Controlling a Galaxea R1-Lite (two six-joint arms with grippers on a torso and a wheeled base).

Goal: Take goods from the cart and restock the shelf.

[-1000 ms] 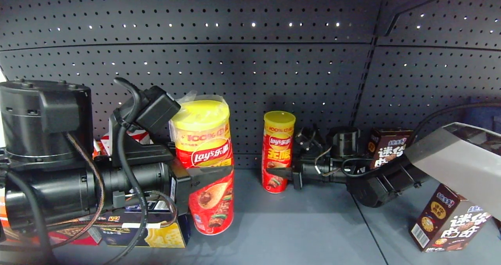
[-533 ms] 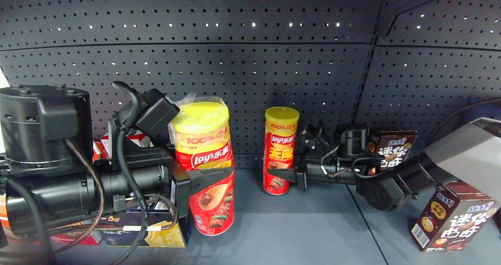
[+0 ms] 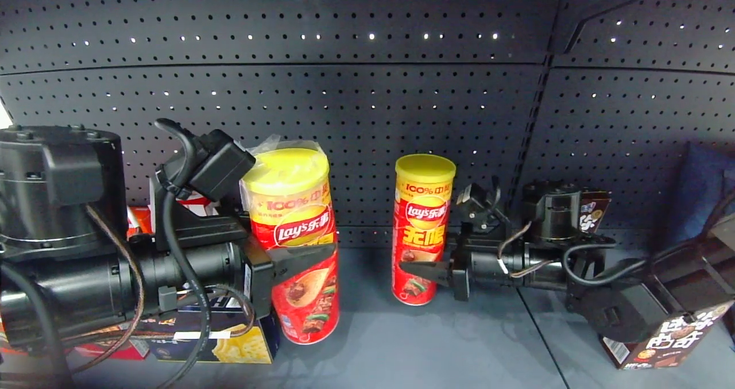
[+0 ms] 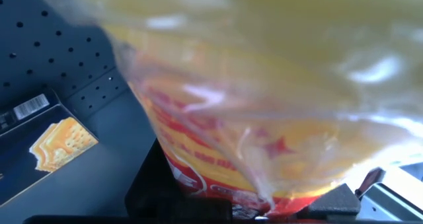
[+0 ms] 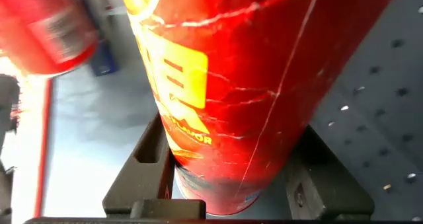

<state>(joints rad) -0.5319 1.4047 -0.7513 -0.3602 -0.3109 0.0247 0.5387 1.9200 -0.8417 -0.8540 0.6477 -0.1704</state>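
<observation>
The right gripper [image 3: 416,264] had pulled its slim red yellow-lidded chip can [image 3: 424,228] closer, jaws tight on it. The left gripper [image 3: 310,257] gripped the fat plastic-wrapped red can [image 3: 290,216].

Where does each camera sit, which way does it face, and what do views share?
Head view: on the head, facing forward and down at the shelf; both arms show, left claw on the wrapped can, right claw on the slim can.
Left wrist view: on the left wrist, looking along its claw at the wrapped can, cracker box beyond.
Right wrist view: on the right wrist, looking along its claw at the slim can.
Shared: both cans also show in the head view.
</observation>
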